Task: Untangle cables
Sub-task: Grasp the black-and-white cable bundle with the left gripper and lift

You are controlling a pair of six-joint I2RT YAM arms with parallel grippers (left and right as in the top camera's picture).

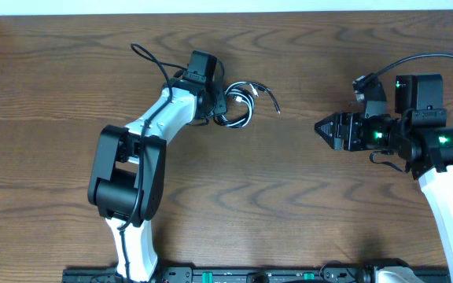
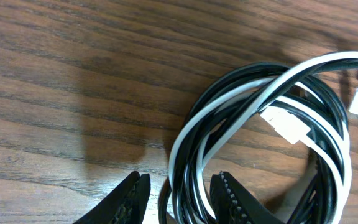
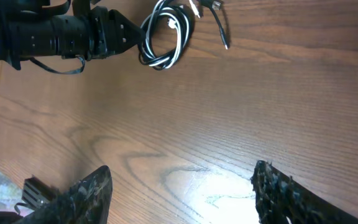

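The left gripper (image 2: 179,184), jaws parted, straddles the white cable (image 2: 322,64) and black cables (image 2: 244,71) together; clenching could drag everything, with the right gripper (image 3: 182,169) gaping idle.

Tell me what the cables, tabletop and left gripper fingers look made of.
Cables: smooth, slightly glossy white and black jackets, likely PVC or rubber, judging by the soft highlights on the curves.
Tabletop: matte brown wood grain, which could be laminate.
Left gripper fingers: black with toothed inner faces, probably moulded plastic.
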